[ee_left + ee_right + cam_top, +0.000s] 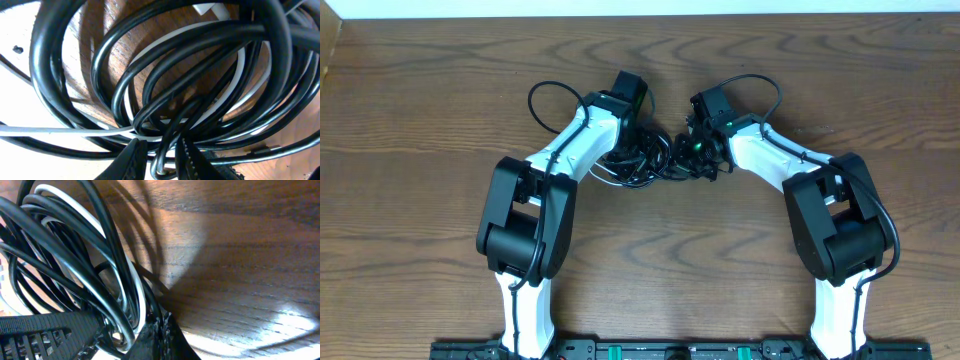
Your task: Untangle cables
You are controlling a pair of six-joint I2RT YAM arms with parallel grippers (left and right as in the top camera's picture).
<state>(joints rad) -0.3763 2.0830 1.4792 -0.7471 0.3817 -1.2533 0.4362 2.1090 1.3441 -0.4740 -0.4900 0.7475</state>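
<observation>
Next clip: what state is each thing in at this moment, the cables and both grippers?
cables: tangled in one heap on the table, black loops with a white strand woven through.
left gripper: jaws part open around a black strand of the cables.
right gripper: jaws shut on strands at the edge of the heap.

One wooden table (420, 100), two robot arms were present, a left arm (535, 215) and a right arm (835, 225), two grippers, the left gripper (161, 156) and the right gripper (127, 337), one tangle of cables (642, 162), one white cable (50, 131), several black cables (65, 100) too intertwined to count.
</observation>
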